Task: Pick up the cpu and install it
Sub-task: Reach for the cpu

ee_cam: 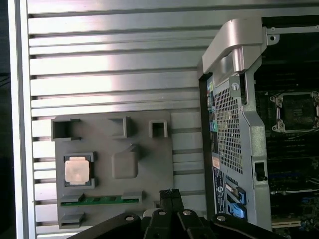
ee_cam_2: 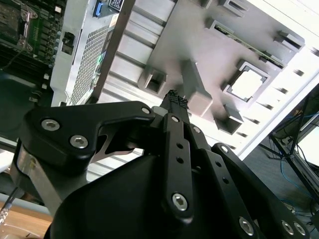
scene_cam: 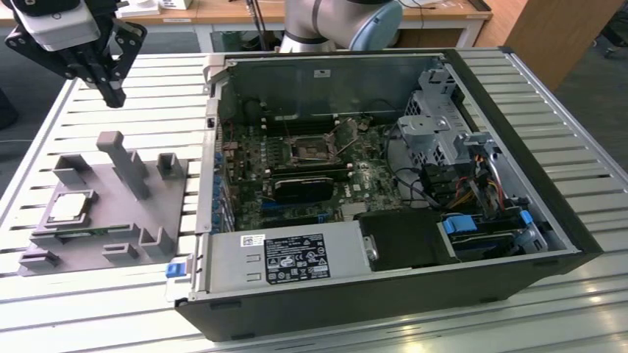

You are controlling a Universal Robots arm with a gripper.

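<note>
**cpu [scene_cam: 70, 207]: lying in fixture pocket, not gripped**

**Item.** Small flat square chip with a silvery top plate. It lies flat in a square pocket of the grey fixture [scene_cam: 123, 220], at the end of the fixture toward the exterior view's left. In the first wrist view the cpu [ee_cam: 77, 170] sits level in its frame, with a green circuit strip [ee_cam: 99, 200] lying in a slot near it.

**Support.** The fixture rests on the slatted metal bench [scene_cam: 147, 73], just beside the open computer case [scene_cam: 393, 301].

**Claw.** The black linkage claw [scene_cam: 112, 97] hangs above the bench at the exterior view's upper left, past the far end of the fixture and well apart from the cpu.
- Opening: clenched, with the fingertips meeting.
- Contents: nothing between the fingertips, and no contact with any object.
- In both wrist views the claw [ee_cam: 171, 192] [ee_cam_2: 175, 98] shows its two tips pressed together.
- In the second wrist view the tips appear in front of the fixture's tall post [ee_cam_2: 197, 92].

**Case contents.**
- The dark square socket [scene_cam: 309, 149] with its metal lever sits near the middle of the board.
- A long black card [scene_cam: 309, 185] lies just beside the socket.
- A silver power supply [scene_cam: 284, 257] sits along the near edge of the case.
</note>
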